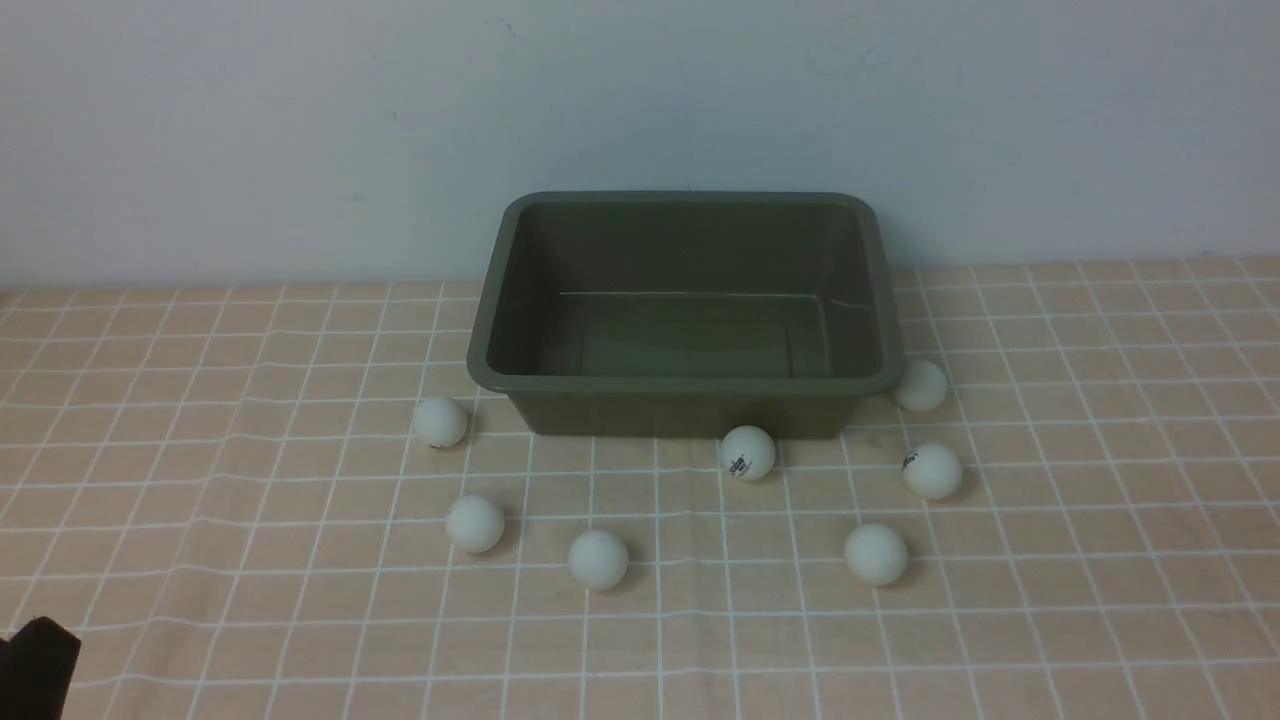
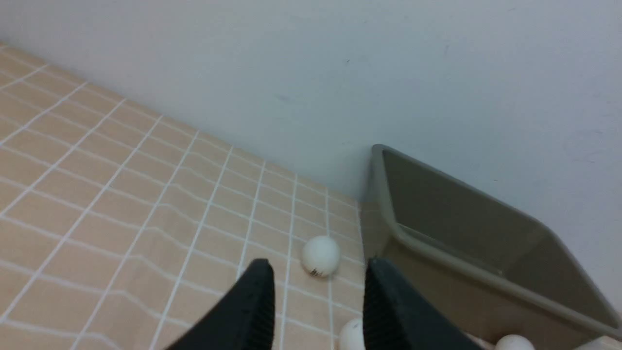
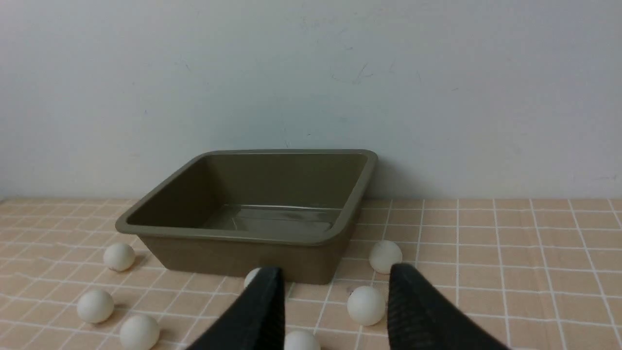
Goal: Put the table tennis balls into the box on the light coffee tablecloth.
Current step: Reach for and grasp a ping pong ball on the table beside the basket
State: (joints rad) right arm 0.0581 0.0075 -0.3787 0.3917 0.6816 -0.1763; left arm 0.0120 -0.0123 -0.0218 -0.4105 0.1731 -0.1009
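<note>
Several white table tennis balls lie on the light coffee tablecloth (image 1: 200, 480) around the olive-green box (image 1: 690, 383), which holds nothing. One ball (image 1: 440, 421) rests by its front left corner, one (image 1: 747, 452) against its front wall, one (image 1: 920, 385) at its right corner. My left gripper (image 2: 318, 265) hovers short of the box's (image 2: 437, 262) left corner, fingers apart and bare, a marked ball (image 2: 320, 256) beyond the tips. My right gripper (image 3: 335, 272) faces the box (image 3: 233, 236) from the front right, fingers apart, empty, a ball (image 3: 366, 305) seen between them on the cloth.
A pale wall stands right behind the box. Only a dark corner of the left arm (image 1: 35, 665) shows at the front view's lower left edge. The cloth has light creases in front of the balls.
</note>
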